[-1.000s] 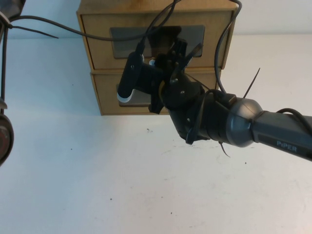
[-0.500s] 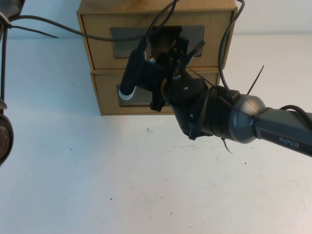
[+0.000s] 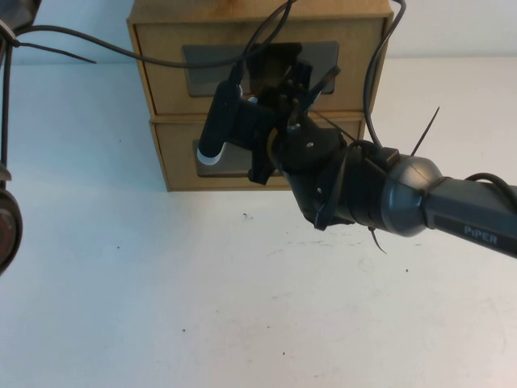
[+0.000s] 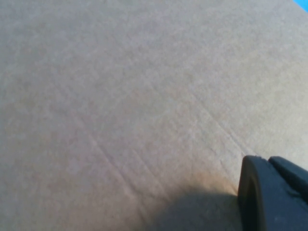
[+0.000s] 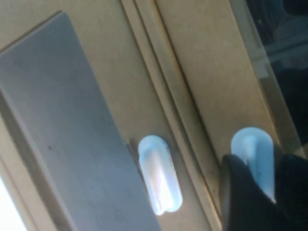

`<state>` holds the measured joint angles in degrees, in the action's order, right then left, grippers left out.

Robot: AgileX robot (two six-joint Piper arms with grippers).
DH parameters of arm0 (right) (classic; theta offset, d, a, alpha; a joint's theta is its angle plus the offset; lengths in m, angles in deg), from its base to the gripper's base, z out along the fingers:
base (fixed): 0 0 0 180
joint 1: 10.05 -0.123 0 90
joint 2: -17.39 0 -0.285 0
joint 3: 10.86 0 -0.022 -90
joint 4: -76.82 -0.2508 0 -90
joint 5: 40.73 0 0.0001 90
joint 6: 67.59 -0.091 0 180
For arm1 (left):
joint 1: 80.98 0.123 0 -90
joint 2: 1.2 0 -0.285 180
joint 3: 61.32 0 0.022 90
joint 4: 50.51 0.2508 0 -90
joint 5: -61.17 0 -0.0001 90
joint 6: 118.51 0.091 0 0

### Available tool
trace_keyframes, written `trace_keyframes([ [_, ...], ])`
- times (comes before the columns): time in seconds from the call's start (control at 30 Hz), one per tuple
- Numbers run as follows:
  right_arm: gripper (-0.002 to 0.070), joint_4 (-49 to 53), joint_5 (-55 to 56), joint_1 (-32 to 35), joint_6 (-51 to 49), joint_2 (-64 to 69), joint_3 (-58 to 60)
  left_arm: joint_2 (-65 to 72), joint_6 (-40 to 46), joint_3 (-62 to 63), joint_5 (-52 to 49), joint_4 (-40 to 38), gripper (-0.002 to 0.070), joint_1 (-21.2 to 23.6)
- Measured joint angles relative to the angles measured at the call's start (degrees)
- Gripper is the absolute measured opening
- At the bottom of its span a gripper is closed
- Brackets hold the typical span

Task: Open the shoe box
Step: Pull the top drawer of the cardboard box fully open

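Upper centre, the right gripper (image 3: 297,81) pinches the glossy white oval pull (image 5: 252,147) of the top matte-cardboard shoe box (image 3: 161,73) (another box (image 3: 174,166) stacked beneath); the left gripper (image 4: 272,195), state untellable, faces creased brown cardboard (image 4: 120,96).

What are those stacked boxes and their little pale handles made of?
Boxes: matte brown cardboard, seemingly, with raw layered edges. Handles: pale, glossy, likely plastic; the right gripper is at one. The left gripper is close over a similar creased brown surface.

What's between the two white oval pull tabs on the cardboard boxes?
Only cardboard ridges where the box fronts meet, seen in the right wrist view; right gripper is at one white tab, left gripper faces plain cardboard.
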<state>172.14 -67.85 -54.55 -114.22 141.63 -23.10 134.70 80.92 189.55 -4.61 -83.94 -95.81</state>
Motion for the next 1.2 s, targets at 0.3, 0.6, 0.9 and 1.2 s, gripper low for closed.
trace_keyframes([
  [0.3, 0.0162, 0.0, 1.5, 0.3, 0.0, 0.0, -0.1, 0.0, -0.2, 0.0, -0.2, 0.0, -0.0004, 0.0],
  [0.6, 0.0162, 0.1, -0.1, 0.5, 0.0, 1.9, -2.2, 0.0, -0.2, 0.0, -0.3, 0.0, -0.0004, 0.0],
  [0.9, 0.0111, 0.0, -0.5, 0.3, 0.0, 2.2, -2.7, 0.0, -0.2, 0.0, -0.4, 0.0, -0.0004, 0.0],
  [1.2, 0.0088, 0.0, -0.6, 0.1, 0.6, 2.2, -2.7, 0.0, -0.2, 0.0, -0.4, 0.0, -0.0004, 0.0],
])
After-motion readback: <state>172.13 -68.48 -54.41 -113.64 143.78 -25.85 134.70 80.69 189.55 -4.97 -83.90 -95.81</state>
